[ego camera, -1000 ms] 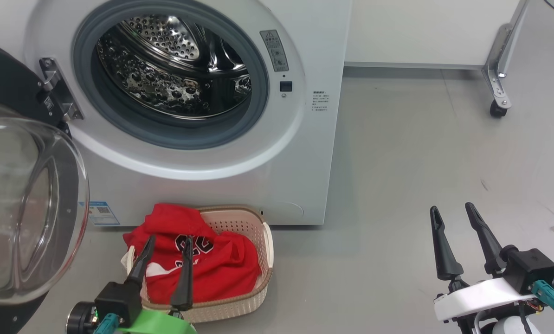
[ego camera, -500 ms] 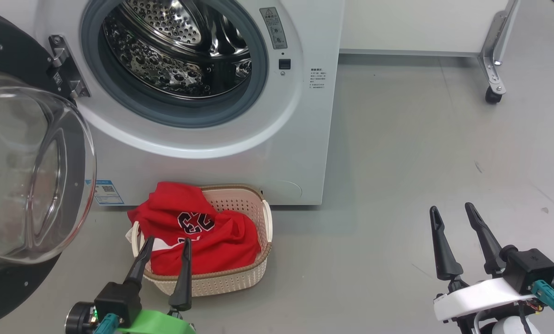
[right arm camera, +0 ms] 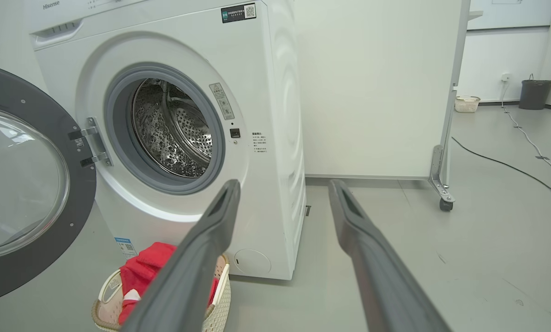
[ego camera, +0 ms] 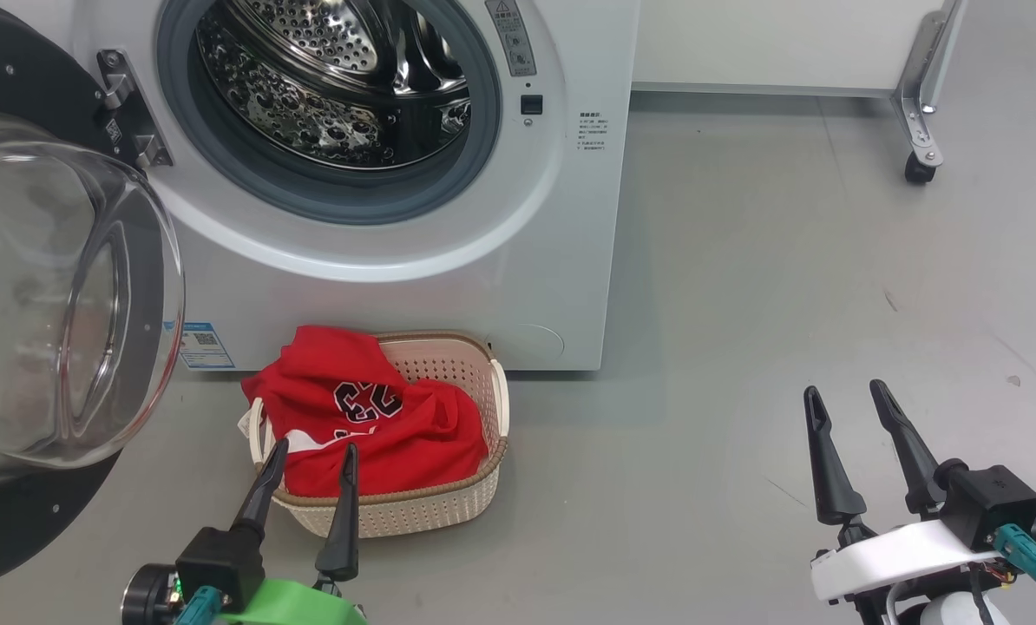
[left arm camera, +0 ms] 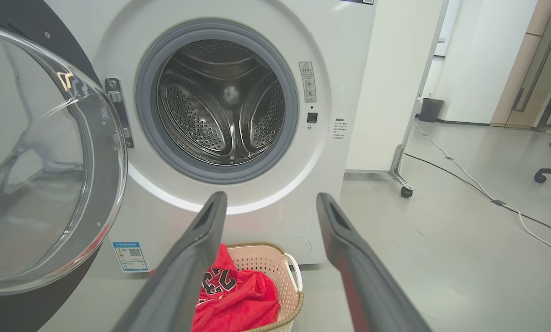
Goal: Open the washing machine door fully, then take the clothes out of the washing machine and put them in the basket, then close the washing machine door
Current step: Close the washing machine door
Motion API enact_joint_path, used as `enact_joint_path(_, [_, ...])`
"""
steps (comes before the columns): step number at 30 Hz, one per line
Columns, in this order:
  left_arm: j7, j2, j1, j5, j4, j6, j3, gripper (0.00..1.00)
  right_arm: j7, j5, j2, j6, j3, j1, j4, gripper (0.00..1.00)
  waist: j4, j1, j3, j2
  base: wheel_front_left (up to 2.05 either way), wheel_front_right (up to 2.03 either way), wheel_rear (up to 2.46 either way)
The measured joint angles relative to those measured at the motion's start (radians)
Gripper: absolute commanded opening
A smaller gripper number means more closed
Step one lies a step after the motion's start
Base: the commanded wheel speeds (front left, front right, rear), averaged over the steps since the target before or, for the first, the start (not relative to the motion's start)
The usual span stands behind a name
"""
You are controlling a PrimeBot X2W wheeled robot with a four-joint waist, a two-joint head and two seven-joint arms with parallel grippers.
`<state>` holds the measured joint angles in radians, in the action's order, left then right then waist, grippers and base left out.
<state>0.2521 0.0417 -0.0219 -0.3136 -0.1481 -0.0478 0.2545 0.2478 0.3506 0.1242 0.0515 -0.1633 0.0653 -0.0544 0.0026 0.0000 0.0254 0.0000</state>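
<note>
The door [ego camera: 58,295] stands swung out at the left of the washer [ego camera: 561,260], hinged on its front left of the drum [ego camera: 336,95]. The basket [ego camera: 414,512] sits on the floor [ego camera: 744,347] just before the washer, below the drum, with the clothes [ego camera: 379,434] in it, heaped toward its left. A wheeled panel [ego camera: 787,43] stands behind, to the right.

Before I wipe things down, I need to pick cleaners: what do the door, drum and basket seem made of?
Washing machine door: clear reflective bowl, likely glass; glossy black rim, probably plastic. Drum: mirror-bright perforated metal, likely stainless steel. Basket: matte cream plastic with moulded holes; brown woven-look rim.
</note>
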Motion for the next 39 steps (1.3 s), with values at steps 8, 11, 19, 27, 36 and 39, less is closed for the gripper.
enact_joint_path(8, [0.000,0.000,0.000,0.007,0.000,0.000,0.000,1.00,0.000,0.000,-0.001,0.000,0.000,0.000,-0.002,1.00,0.000,0.0000,0.002,0.0000,-0.01,0.01,0.00])
enact_joint_path(11, [0.000,0.000,0.000,0.009,0.000,0.000,0.000,1.00,0.000,0.000,-0.001,0.000,0.000,0.000,-0.002,1.00,0.000,0.0000,0.002,0.0000,0.00,0.00,0.00])
enact_joint_path(19, [0.000,0.000,0.000,0.013,0.000,-0.001,0.000,1.00,0.000,0.000,-0.003,0.000,0.002,0.000,-0.005,1.00,-0.001,0.0000,0.003,0.0000,0.00,0.00,0.00])
enact_joint_path(27, [0.000,0.000,0.000,0.017,-0.001,-0.001,0.018,1.00,0.000,0.000,-0.004,0.000,0.016,0.000,-0.001,1.00,0.013,0.0000,0.003,0.0000,0.00,0.00,0.00])
enact_joint_path(36, [0.000,0.000,0.000,0.016,-0.002,-0.005,0.030,1.00,0.000,0.000,-0.004,0.009,0.010,0.007,0.008,1.00,0.075,0.0000,-0.004,0.0000,0.00,0.00,0.00])
enact_joint_path(39, [0.000,0.000,0.000,0.017,-0.002,-0.009,0.032,1.00,0.000,0.000,-0.002,0.009,0.007,0.008,0.014,1.00,0.104,0.0000,-0.007,0.0000,0.00,0.00,0.00])
